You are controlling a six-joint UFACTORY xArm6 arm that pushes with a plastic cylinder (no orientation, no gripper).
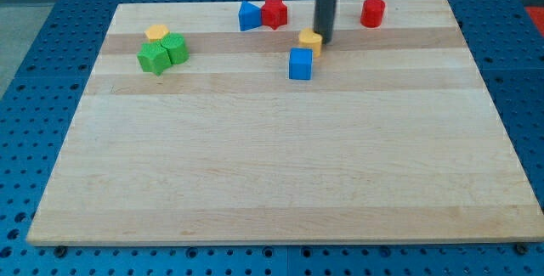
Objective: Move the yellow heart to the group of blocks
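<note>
Near surface [280,183] top-left corner: yellow block [156,32], shape unclear, touching two green blocks [154,58] [175,48] pressed together just below it. Along top edge, left of middle: blue block [248,16] touching red block [274,13]. Below these: yellow heart [310,39], with blue cube [300,64] just beneath, close or touching. No fingers being carried; my tip [325,37] being held against heart's right side. Toward top-right corner: red cylinder [372,12] standing alone.
</note>
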